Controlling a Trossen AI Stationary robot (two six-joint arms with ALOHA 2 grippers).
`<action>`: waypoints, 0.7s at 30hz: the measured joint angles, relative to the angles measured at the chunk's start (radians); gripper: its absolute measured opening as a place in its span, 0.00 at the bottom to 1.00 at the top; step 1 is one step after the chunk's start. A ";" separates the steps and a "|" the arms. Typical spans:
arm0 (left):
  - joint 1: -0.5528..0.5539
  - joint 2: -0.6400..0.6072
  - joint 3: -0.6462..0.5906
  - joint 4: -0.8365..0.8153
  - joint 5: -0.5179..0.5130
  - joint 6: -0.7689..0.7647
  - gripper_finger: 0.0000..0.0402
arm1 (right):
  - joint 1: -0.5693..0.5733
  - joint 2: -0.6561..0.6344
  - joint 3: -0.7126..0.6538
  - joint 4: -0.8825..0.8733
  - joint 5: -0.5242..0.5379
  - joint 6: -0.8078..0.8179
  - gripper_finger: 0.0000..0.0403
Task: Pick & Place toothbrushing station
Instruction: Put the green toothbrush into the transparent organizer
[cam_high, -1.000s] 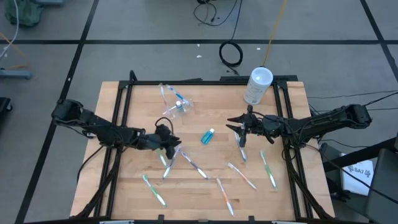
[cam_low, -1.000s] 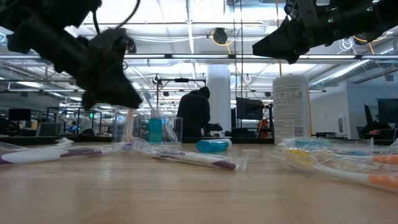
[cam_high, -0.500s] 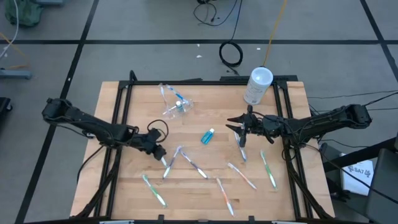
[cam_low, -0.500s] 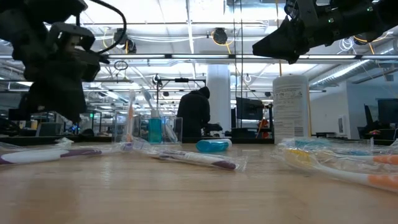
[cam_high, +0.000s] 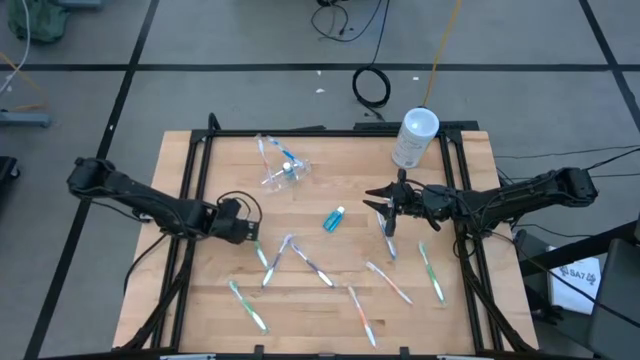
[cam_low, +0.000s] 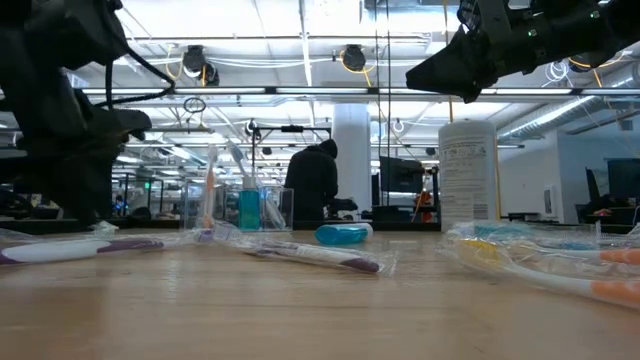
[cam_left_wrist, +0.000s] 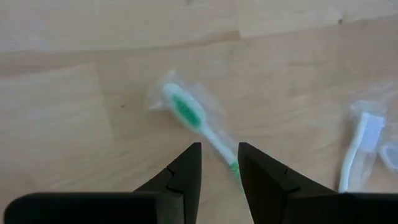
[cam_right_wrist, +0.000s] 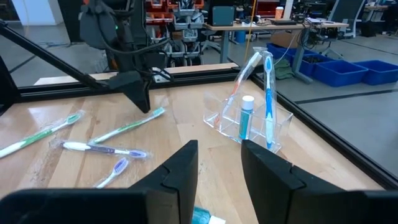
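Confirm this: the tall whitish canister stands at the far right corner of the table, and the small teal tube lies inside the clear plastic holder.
Wrong on the small teal white-capped tube: the high view shows it lying on bare wood mid-table, apart from the clear plastic holder. The tall whitish canister does stand at the far right corner.

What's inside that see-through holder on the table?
The holder has a blue toothbrush, a pale toothbrush and a small white-capped tube standing in it. Nothing else shows through.

Bright, even overhead light; low view's foreground blurred.
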 joint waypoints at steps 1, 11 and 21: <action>0.000 0.013 0.000 0.016 -0.002 0.002 0.28 | 0.000 0.000 0.000 0.000 0.000 0.000 0.28; 0.038 0.151 0.005 0.037 -0.006 0.009 0.36 | 0.000 0.000 0.000 0.000 0.000 0.000 0.28; 0.096 0.169 0.002 0.039 -0.027 0.186 0.18 | 0.000 0.000 0.000 0.000 0.000 0.000 0.28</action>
